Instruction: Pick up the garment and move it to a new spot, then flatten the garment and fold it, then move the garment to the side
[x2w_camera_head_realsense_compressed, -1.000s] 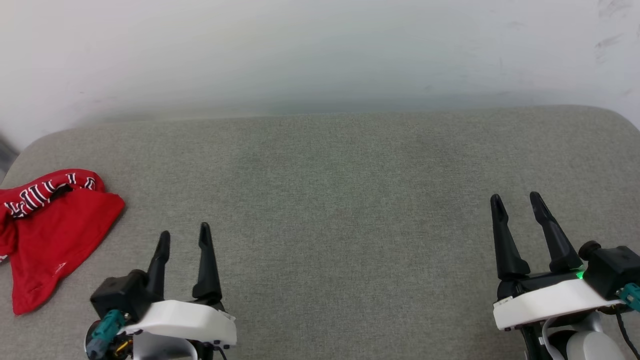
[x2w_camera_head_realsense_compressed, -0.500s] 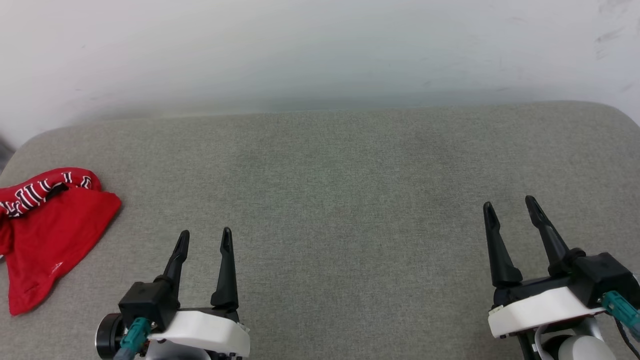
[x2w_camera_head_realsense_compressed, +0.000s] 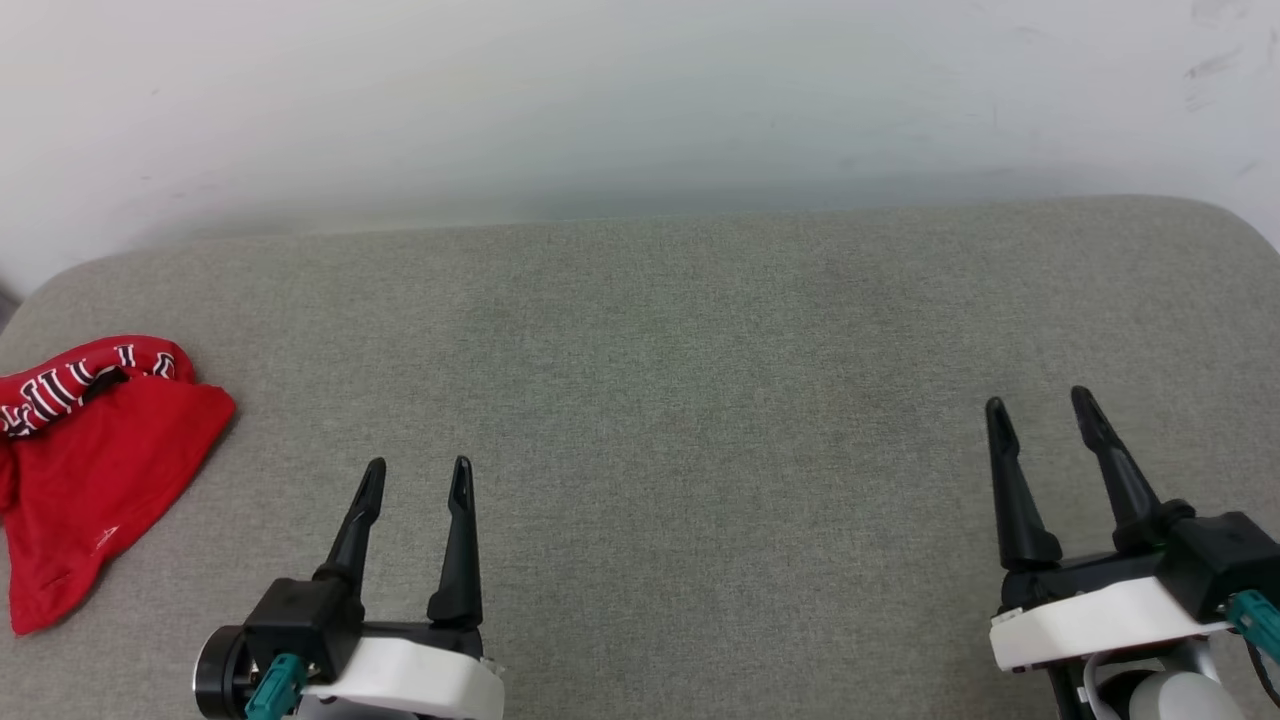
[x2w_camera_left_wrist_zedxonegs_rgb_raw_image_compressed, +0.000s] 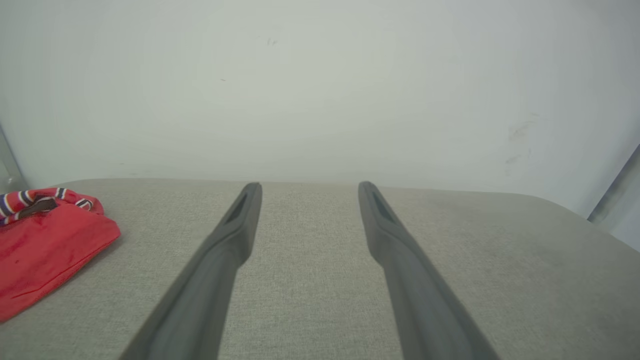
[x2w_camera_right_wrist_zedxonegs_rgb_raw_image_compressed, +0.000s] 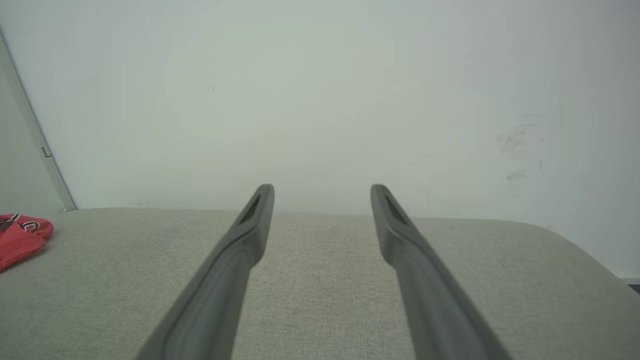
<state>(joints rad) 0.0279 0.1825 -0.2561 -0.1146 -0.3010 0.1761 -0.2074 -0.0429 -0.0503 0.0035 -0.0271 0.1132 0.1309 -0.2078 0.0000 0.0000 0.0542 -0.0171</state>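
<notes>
The garment (x2w_camera_head_realsense_compressed: 95, 470), red with a striped red-white trim band, lies bunched at the far left edge of the grey cushioned surface (x2w_camera_head_realsense_compressed: 680, 380). It also shows as a red heap at the left of the left wrist view (x2w_camera_left_wrist_zedxonegs_rgb_raw_image_compressed: 45, 247) and as a small red patch in the right wrist view (x2w_camera_right_wrist_zedxonegs_rgb_raw_image_compressed: 20, 237). My left gripper (x2w_camera_head_realsense_compressed: 417, 478) hovers open over the lower left of the cushion, to the right of the garment and apart from it. My right gripper (x2w_camera_head_realsense_compressed: 1042, 412) stands open at the lower right, with nothing between its fingers.
A pale wall (x2w_camera_head_realsense_compressed: 640, 100) rises behind the cushion's far edge. The cushion's rounded corners show at the far left and far right. A pale vertical strip (x2w_camera_right_wrist_zedxonegs_rgb_raw_image_compressed: 30, 130) runs up the wall on the left in the right wrist view.
The left gripper has shifted right and slightly down the view, away from the garment. The right gripper has barely moved. The garment lies as before.
</notes>
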